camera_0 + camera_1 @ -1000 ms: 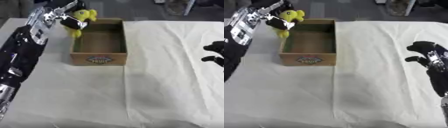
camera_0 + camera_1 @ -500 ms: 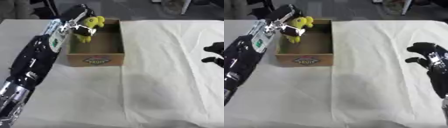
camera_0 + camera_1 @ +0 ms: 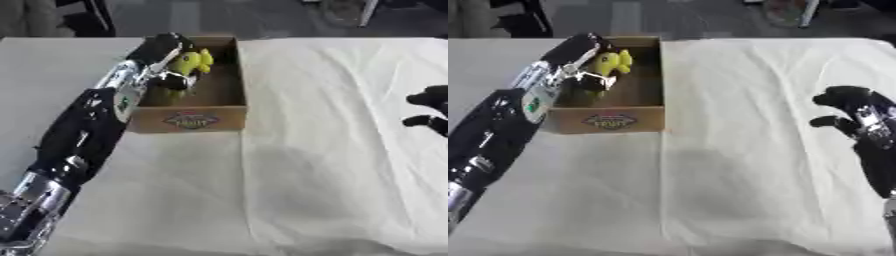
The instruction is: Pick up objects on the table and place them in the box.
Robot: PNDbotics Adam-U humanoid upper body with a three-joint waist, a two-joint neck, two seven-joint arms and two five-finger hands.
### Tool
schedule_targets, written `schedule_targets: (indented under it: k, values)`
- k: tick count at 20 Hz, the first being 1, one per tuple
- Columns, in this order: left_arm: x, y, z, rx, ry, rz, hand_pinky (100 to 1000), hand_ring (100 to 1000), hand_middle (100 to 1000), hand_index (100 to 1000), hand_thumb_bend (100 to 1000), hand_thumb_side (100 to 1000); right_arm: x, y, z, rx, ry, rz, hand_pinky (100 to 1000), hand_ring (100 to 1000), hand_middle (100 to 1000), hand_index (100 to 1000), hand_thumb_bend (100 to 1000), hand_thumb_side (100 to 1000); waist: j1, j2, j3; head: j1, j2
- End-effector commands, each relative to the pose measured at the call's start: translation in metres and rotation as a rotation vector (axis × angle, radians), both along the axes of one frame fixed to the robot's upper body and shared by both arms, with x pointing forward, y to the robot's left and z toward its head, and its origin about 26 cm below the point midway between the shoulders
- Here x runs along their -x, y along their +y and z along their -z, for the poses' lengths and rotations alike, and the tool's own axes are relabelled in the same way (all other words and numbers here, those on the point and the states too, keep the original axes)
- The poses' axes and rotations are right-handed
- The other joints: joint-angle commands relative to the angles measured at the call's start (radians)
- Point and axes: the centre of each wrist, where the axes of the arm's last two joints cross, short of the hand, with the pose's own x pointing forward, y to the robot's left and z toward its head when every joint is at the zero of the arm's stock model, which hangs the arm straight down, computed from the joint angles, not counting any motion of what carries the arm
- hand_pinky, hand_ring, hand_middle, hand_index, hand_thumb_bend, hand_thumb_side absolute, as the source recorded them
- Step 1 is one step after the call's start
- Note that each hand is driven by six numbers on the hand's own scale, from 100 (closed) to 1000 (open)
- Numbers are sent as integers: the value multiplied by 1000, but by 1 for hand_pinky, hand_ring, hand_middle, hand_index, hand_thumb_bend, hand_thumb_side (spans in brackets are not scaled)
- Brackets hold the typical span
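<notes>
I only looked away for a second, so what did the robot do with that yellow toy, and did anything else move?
The left hand, curled round the yellow toy, carried it from beside the box's left wall to over the inside of the cardboard box. It has not let go. The right hand stayed idle over the white cloth; the box seems unmoved.

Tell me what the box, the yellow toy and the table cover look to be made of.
The box looks like plain brown cardboard, matte, with a printed label on its front wall. The yellow toy, held over the box by the left hand, seems soft plush, judging by its rounded fuzzy outline, though I cannot be sure. The table cover looks like off-white cloth: matte, with soft creases.
</notes>
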Motion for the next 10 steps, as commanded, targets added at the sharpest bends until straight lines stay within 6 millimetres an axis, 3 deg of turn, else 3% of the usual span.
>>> schedule_targets:
  k: [1, 3, 4, 6, 10]
  values:
    - [-1, 0, -11, -28, 8, 18, 788, 780, 785, 856, 489, 228, -1, -1, -6, 10, -24, 3, 629, 805, 651, 730, 100, 657, -1, -13, 0, -3, -9]
    - [0, 1, -13, -12, 10, 27, 812, 817, 823, 867, 563, 312, -1, -1, -6, 9, -24, 3, 629, 805, 651, 730, 100, 657, 0, -14, 2, -4, -10]
    - [1, 2, -14, 0, 6, 33, 826, 833, 840, 872, 626, 404, -1, -1, -6, 8, -24, 4, 629, 805, 651, 730, 100, 657, 0, -14, 3, -5, -10]
    - [3, 2, -18, 34, -16, 46, 834, 843, 848, 870, 654, 460, -1, -2, -6, 7, -25, 6, 630, 805, 651, 730, 100, 655, -1, -15, 6, -8, -11]
    - [8, 2, -28, 133, -80, 66, 844, 835, 829, 852, 536, 456, -1, -3, -6, 4, -25, 12, 630, 805, 651, 730, 100, 654, -4, -17, 14, -15, -13]
